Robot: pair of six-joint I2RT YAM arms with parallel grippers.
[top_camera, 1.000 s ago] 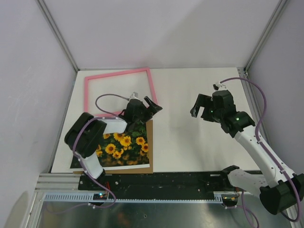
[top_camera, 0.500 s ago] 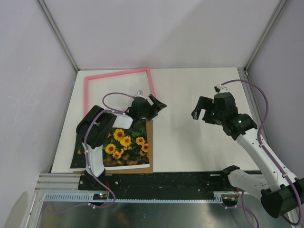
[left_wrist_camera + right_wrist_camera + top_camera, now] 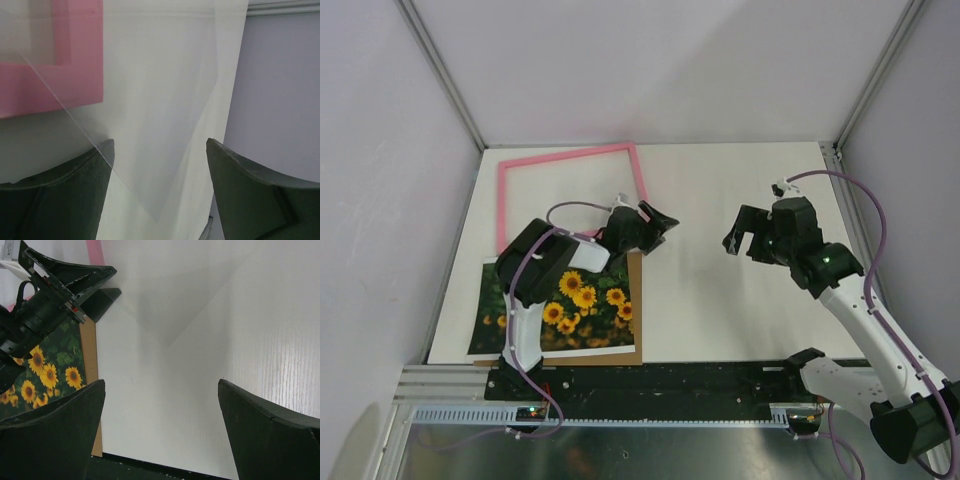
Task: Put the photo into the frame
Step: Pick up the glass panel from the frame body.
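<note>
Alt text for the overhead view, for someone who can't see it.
A sunflower photo lies face up on a brown board at the table's near left, with an empty pink frame beyond it. The left gripper reaches past the photo, beside the frame's near right corner; the right gripper is open over bare table.

One photo [image 3: 575,305], one frame [image 3: 570,153], one backing board [image 3: 636,300], one clear sheet [image 3: 160,125].

The left arm [image 3: 518,335] and the right arm [image 3: 861,311] are built of white links and bulky black joint housings; a purple cable [image 3: 570,207] is looped along each.
</note>
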